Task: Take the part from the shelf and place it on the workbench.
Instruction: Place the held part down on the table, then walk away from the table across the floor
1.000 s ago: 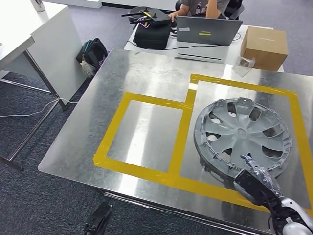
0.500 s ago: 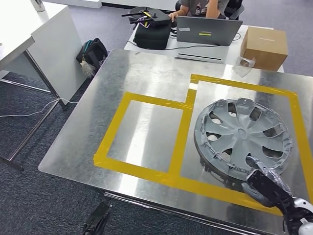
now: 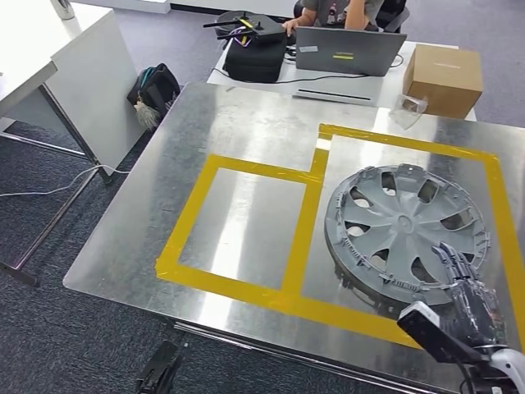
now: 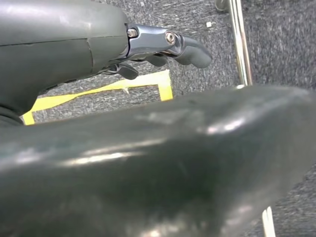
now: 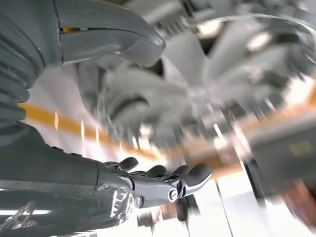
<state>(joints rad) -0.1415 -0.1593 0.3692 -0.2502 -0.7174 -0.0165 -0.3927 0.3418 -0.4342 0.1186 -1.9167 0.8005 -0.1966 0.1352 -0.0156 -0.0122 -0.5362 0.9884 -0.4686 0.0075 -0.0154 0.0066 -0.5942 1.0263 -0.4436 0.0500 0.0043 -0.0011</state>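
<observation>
Where the left hand (image 4: 168,47) hangs beside the table, above grey carpet with a yellow tape corner, its fingers are loosely curled and hold nothing. On the shiny metal table (image 3: 248,139) the grey plastic hubcap (image 3: 405,234) lies flat inside the larger yellow-taped square (image 3: 408,144). The right hand (image 3: 461,304) is spread, empty, at the hubcap's near rim; contact cannot be told. No writing is legible.
</observation>
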